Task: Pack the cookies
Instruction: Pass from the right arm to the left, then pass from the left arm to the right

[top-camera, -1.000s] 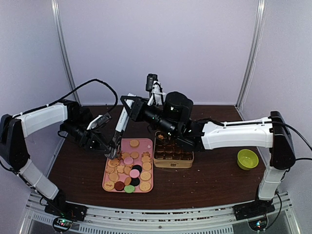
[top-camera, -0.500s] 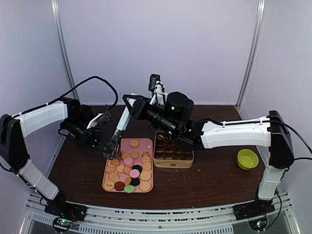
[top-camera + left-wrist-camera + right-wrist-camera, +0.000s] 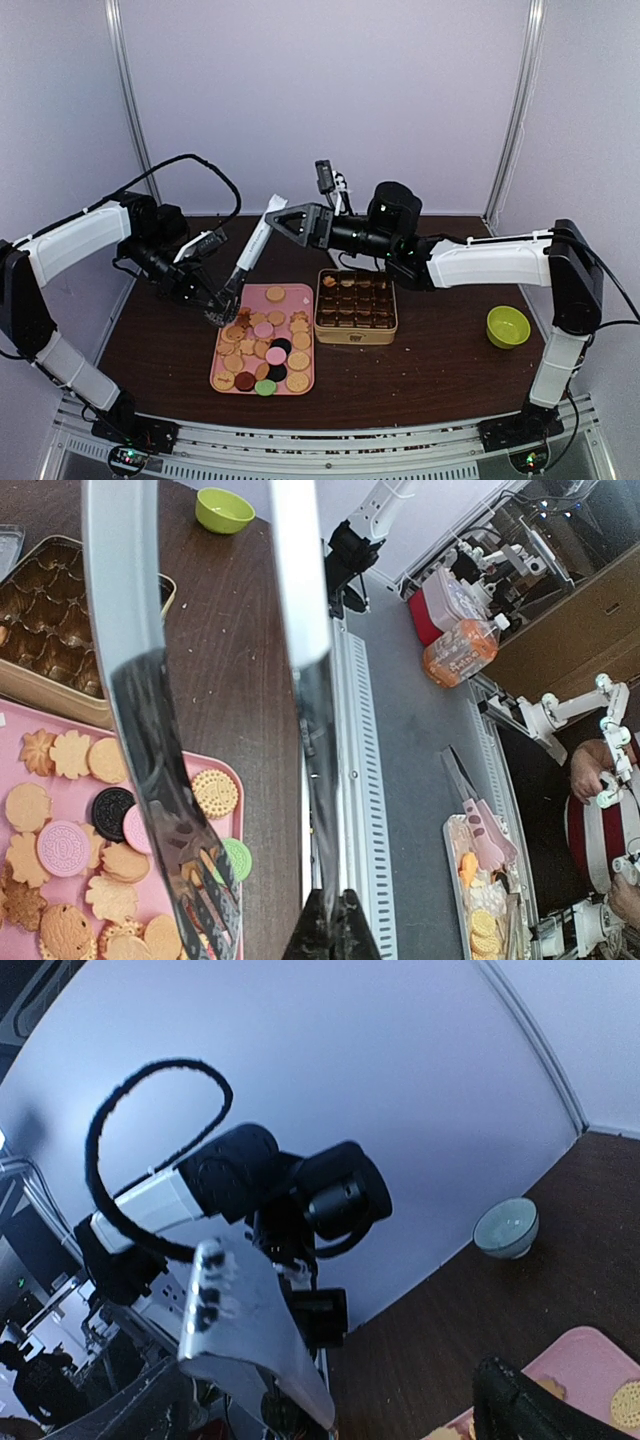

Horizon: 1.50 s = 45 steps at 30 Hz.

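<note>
The cookies (image 3: pixel 262 345) lie heaped on a pink tray (image 3: pixel 301 296); most are tan, some pink, black or green (image 3: pixel 70 845). My left gripper (image 3: pixel 216 312) hangs at the tray's far left corner, shut (image 3: pixel 335 932) on one dark arm of a pair of tongs (image 3: pixel 255 250). Their slotted tips (image 3: pixel 205 905) hover high above the table. The white handle end (image 3: pixel 245 1330) rises toward my right gripper (image 3: pixel 288 218), which stands open (image 3: pixel 330 1405) with its fingers wide on either side of that end. The gold tin (image 3: pixel 355 322) sits right of the tray.
The tin holds rows of brown paper cups (image 3: pixel 55 600). A green bowl (image 3: pixel 508 326) stands at the right of the table. Off the table's near edge runs a metal rail (image 3: pixel 350 780).
My right gripper opened wide and sank a little, uncovering the tin. My left gripper shut on the tongs. The tongs' handle end now tilts further right.
</note>
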Each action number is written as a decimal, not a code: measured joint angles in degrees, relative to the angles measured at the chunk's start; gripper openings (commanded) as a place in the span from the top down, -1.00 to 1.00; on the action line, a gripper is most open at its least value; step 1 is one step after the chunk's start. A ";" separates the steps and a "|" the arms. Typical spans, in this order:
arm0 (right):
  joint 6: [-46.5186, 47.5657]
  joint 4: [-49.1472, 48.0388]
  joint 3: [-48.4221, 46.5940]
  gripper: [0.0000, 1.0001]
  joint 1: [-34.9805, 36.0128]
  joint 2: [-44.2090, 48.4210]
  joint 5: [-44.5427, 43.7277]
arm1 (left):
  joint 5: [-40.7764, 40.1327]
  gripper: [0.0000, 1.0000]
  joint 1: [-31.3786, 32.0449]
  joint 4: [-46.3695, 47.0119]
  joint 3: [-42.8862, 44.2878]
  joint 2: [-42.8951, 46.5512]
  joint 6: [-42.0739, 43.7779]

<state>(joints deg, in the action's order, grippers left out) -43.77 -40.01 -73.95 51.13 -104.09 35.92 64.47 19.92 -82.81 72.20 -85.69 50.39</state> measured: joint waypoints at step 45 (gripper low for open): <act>15.02 34.82 -22.69 0.10 0.46 -8.17 20.11 | -4.31 1.00 0.00 -1.77 0.59 0.85 0.35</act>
<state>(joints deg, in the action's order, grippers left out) -28.75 -5.19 -96.64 51.59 -112.27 56.03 60.16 19.92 -84.58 72.79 -84.84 50.74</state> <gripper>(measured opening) 0.478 0.008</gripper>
